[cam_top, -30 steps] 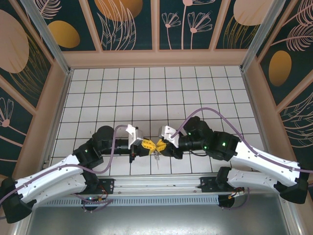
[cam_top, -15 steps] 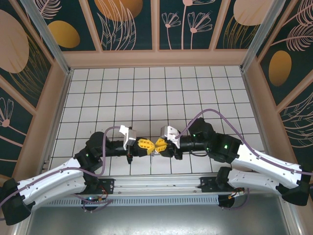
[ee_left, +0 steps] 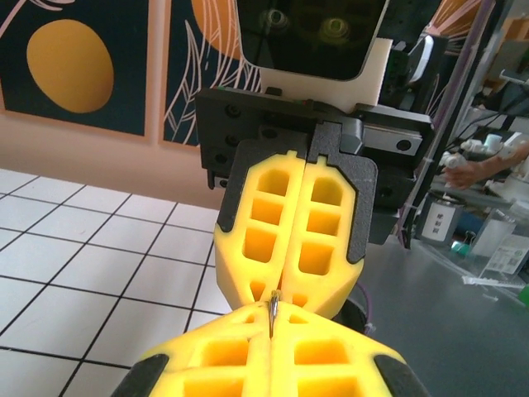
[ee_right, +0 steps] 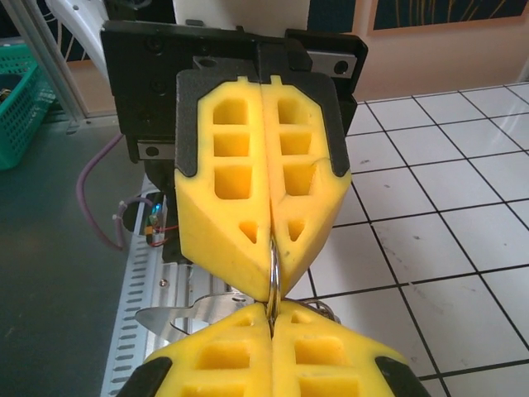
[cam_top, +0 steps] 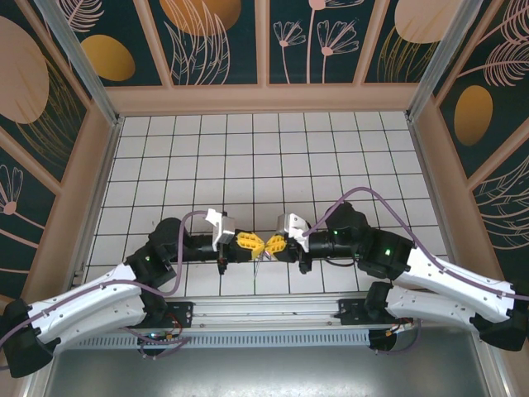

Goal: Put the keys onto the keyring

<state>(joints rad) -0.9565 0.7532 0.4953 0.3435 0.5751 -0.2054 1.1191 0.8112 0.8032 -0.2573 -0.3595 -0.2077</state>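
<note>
The left gripper [ee_right: 273, 248] and right gripper [ee_right: 271, 321] meet tip to tip high over the tiled table [cam_top: 248, 149], each clamped on the keyring [ee_right: 273, 277]. In the left wrist view it shows only as a thin edge-on metal sliver, the rest hidden by the yellow pads [ee_right: 231, 178]. A flat key [ee_right: 194, 315] juts out beneath, its head hidden; the top view is too coarse to separate them

No text, label, brand, number or sign can be read in any of the views. In the left wrist view, a pale box [ee_left: 442, 222] on the bench to the right of the right gripper [ee_left: 285, 291] bears a few dark marks. They are too small and blurred to make out.
</note>
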